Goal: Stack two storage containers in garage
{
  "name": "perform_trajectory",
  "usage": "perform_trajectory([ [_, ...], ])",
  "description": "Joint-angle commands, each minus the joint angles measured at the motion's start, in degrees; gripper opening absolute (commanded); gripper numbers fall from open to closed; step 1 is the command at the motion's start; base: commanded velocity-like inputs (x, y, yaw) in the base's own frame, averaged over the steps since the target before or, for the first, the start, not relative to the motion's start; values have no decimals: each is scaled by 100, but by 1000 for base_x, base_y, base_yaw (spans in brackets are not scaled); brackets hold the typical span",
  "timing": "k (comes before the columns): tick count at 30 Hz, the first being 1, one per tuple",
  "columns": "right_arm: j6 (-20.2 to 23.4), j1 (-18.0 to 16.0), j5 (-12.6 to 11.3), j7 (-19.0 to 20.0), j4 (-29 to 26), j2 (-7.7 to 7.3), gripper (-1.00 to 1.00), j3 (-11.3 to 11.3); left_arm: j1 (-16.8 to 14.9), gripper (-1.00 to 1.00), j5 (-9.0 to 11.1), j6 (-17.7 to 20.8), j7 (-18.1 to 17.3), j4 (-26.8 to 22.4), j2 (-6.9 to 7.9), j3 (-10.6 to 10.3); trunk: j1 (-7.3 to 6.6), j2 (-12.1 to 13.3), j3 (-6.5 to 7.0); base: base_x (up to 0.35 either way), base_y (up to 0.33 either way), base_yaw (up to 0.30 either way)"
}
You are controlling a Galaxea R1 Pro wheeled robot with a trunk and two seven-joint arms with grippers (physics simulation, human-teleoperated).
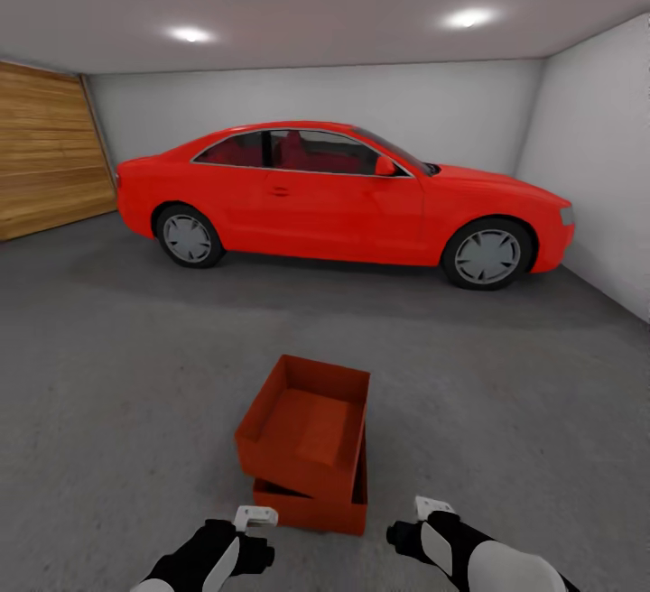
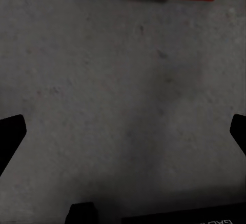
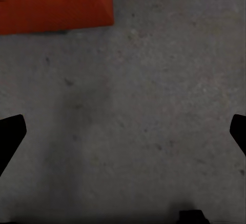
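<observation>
**Nearly done: both bins stacked on the garage floor**

Here in the garage, the red coupe fills the far side, parked along the white back wall, with a wood-panelled door off to the left. The dark grey floor stretches between it and the robot.

On that floor, just ahead of the robot, sit the two storage containers. The lower container rests flat on the concrete; the upper container sits on top of it, turned a little askew and tilted, so one corner rides higher than the rest. By my reading, carrying and stacking are finished, and the only thing left, if anything, would be squaring the top bin so it seats evenly.

Both arms hang low on either side of the stack, apart from it. The left gripper has its fingers spread wide with nothing between them but bare concrete. The right gripper is likewise spread and empty, an orange-red bin corner lying beyond its fingertips.
</observation>
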Motion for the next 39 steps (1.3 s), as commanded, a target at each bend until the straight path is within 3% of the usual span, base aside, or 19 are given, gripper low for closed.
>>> perform_trajectory([
  [1, 31, -3, 55, -10, -11, 5, 100, -48, -2, 100, 59, 27, 19, -9, 6, -45, -1, -3, -6, -52, 0, 0],
  [39, 30, 6, 72, 0, -18, -26, 100, -47, -2, 100, 59, 27, 27, -2, 48, -45, -1, -3, -6, -3, 0, 0],
])
